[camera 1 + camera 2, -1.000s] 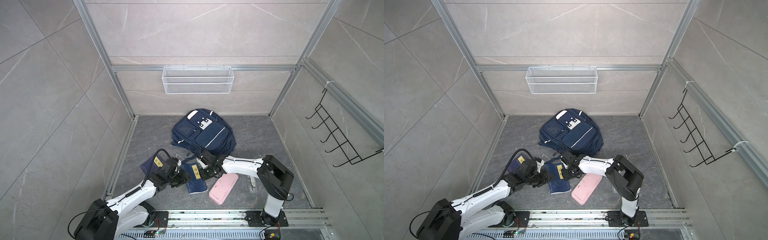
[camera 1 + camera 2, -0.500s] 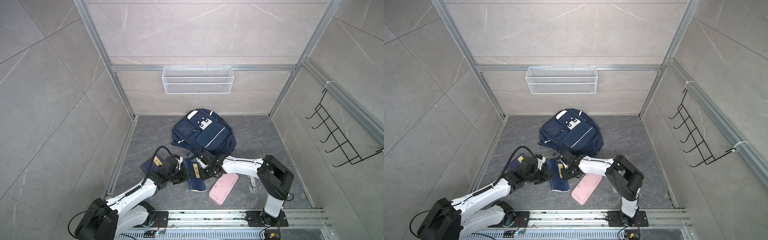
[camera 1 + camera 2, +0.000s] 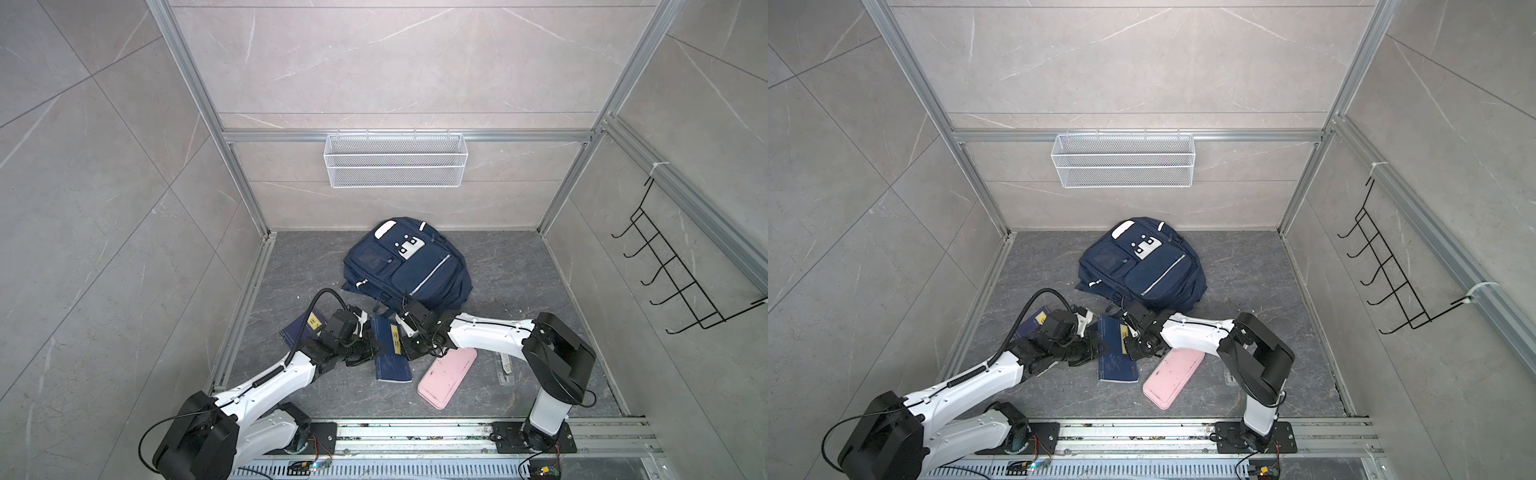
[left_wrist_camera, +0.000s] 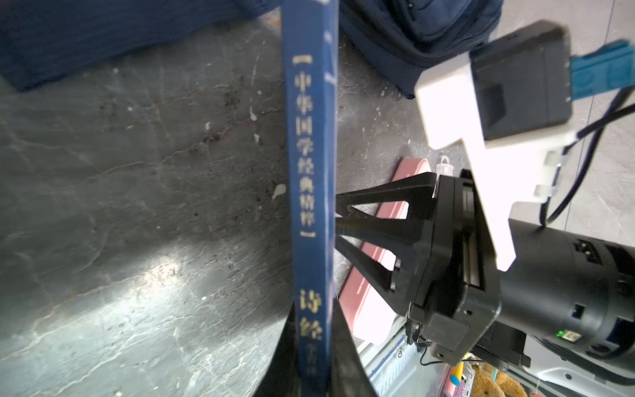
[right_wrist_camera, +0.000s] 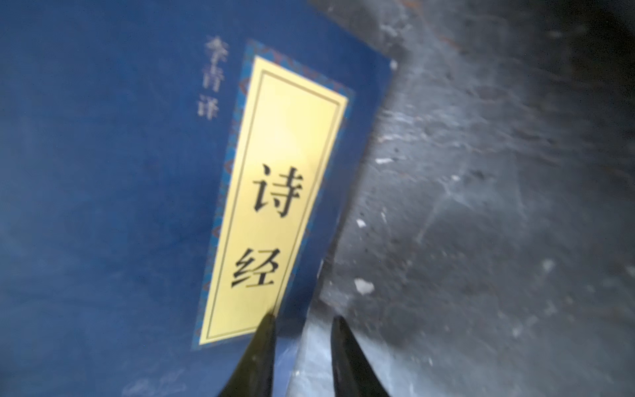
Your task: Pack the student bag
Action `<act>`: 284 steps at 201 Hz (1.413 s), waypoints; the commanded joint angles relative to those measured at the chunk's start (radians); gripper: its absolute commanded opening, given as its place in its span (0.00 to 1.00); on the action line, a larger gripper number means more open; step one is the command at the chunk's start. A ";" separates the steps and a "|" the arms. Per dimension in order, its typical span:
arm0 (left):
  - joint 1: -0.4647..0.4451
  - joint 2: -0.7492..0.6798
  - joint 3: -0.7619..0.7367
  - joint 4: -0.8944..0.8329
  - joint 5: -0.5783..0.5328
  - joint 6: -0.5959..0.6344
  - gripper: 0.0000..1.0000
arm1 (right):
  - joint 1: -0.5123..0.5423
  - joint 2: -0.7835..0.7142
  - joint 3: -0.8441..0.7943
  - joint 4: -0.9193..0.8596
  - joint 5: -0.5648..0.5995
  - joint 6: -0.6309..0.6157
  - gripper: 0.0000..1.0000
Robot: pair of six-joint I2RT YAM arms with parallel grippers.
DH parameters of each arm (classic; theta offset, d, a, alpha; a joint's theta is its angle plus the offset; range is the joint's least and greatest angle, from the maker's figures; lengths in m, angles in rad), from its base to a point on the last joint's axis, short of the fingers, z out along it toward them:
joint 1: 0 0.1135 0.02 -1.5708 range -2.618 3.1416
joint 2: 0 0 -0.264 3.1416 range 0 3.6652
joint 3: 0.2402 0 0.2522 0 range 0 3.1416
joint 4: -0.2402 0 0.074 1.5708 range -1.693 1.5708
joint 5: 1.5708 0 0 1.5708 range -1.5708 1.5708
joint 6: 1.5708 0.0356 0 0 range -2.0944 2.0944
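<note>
The student bag [image 3: 409,266], a large navy-blue fabric backpack with white patches and a thin silver stripe, is seen lying front-up on the dark grey stone-patterned floor [image 3: 519,270] near the back wall. It is shown in both top views [image 3: 1142,266], below a white wire-mesh basket [image 3: 395,160] fixed to that wall.

Just in front of the bag, a flat navy-blue book [image 3: 390,353] with a yellow label is approached from both sides. The left gripper [image 4: 313,306] is closed on the book's spine: in the left wrist view its two black fingers [image 4: 283,361] are pressed against either side of it. The right gripper [image 5: 302,318] is held with its jaws apart. In the right wrist view one finger is set over the cover beside the yellow label and the other over bare floor, with the book's edge between them, and nothing is clamped.

A pink oblong case [image 3: 449,376] is seen lying just beside the book, on the right arm's side. A second navy-blue book [image 3: 301,328] with a yellow label is partly hidden under the left arm.
</note>
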 commanded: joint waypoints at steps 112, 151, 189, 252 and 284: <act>0.110 -0.069 0.175 0.125 0.331 0.117 0.00 | -0.238 -0.539 -0.255 0.368 -0.306 0.149 0.73; 0.124 -0.088 0.161 0.209 0.418 0.095 0.00 | -0.309 -0.600 -0.310 0.442 -0.412 0.175 0.75; 0.129 -0.084 0.143 0.324 0.483 0.029 0.00 | -0.372 -0.604 -0.356 0.558 -0.523 0.244 0.75; 0.135 -0.036 0.129 0.550 0.571 -0.093 0.00 | -0.442 -0.517 -0.445 0.947 -0.771 0.462 0.76; 0.137 0.007 0.127 0.624 0.587 -0.132 0.00 | -0.443 -0.402 -0.511 1.374 -0.853 0.710 0.76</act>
